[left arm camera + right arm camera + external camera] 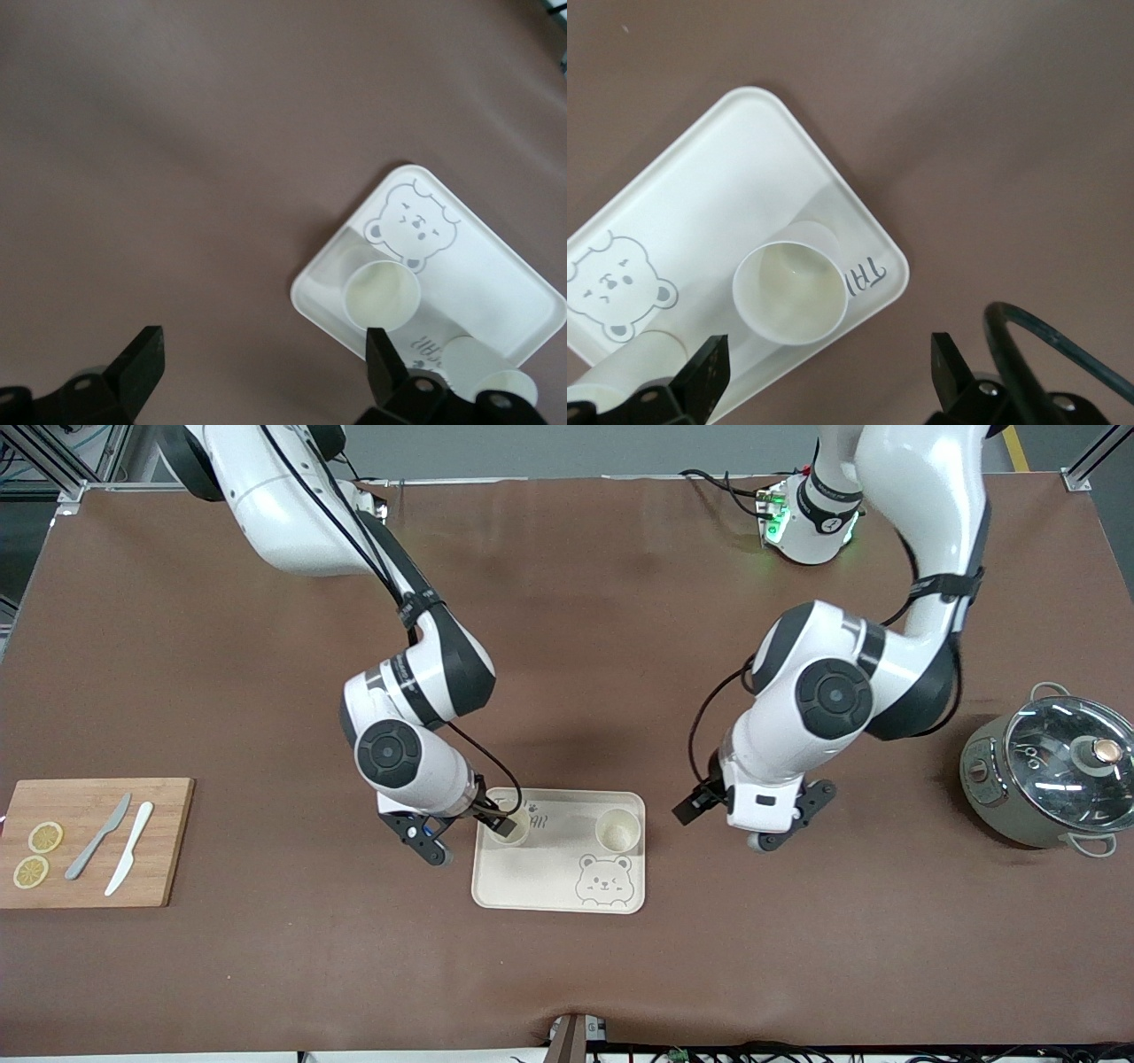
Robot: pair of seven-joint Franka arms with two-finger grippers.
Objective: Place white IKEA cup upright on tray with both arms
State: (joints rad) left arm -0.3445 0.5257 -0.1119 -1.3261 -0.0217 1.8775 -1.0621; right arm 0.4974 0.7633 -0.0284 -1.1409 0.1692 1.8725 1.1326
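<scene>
Front view: cutting board (133, 797) with knives, then the right end effector (461, 837), fingers spread, above the cream tray's (540, 886) edge beside one upright white cup (512, 825). A second upright cup (617, 831) stands on the tray. Left end effector (753, 815) hangs spread over bare tabletop (567, 602) beside the tray.
</scene>
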